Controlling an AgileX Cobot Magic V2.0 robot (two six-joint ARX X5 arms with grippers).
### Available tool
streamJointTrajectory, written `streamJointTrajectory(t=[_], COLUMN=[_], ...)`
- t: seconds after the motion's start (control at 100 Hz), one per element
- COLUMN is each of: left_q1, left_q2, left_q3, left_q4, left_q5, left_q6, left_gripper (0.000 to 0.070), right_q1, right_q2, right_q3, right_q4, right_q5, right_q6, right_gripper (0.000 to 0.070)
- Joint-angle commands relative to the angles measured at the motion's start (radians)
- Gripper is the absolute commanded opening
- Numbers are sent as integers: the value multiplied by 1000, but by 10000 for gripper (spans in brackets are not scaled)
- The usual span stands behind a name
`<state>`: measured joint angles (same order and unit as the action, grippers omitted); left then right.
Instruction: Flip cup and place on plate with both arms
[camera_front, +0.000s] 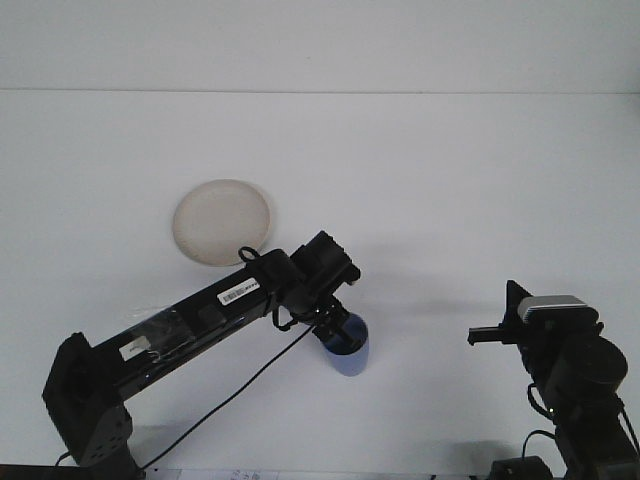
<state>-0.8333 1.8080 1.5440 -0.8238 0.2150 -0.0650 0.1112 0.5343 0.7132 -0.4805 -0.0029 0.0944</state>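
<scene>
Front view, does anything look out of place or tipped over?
Nothing looks spilled or damaged. The blue cup appears tilted under the left end effector, apparently mid-handling. The plate lies flat and bare, and the right end effector waits apart.

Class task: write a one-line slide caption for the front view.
Left gripper reaches into the blue cup near the white plate; right gripper waits apart.

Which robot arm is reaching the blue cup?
The left arm: its gripper is at the blue cup. The right arm sits apart.
</scene>
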Motion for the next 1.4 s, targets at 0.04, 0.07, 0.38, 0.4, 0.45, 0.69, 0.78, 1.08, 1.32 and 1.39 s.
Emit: streamJointTrajectory(t=[0.04, 0.07, 0.38, 0.4, 0.45, 0.69, 0.78, 1.08, 1.32, 1.39], left_q1=[27, 41, 321, 345, 409, 600, 627, 658, 664, 664], left_q2=[15, 15, 15, 15, 18, 81, 117, 179, 159, 121], left_q3=[97, 122, 314, 314, 314, 314, 314, 314, 314, 314], left_q4=[-58, -76, -126, -123, -117, -72, -71, -57, -56, -37], left_q5=[-39, -53, -296, -298, -298, -298, -298, -297, -292, -269], left_q6=[13, 20, 27, 27, 26, 19, 19, 0, -9, -26], left_gripper=[5, 5, 4, 5, 5, 4, 4, 313, 604, 527], right_q1=[3, 3, 3, 3, 3, 3, 3, 3, 3, 3], right_q2=[4, 4, 4, 4, 4, 4, 5, 5, 5, 5], right_q3=[6, 6, 6, 6, 6, 6, 6, 6, 6, 6], right_q4=[12, 12, 20, 21, 23, 24, 24, 24, 24, 24], right_q5=[0, 0, 0, 0, 0, 0, 0, 0, 0, 0], right_q6=[11, 11, 11, 11, 11, 12, 12, 12, 11, 11], right_gripper=[0, 0, 0, 0, 0, 0, 0, 0, 0, 0])
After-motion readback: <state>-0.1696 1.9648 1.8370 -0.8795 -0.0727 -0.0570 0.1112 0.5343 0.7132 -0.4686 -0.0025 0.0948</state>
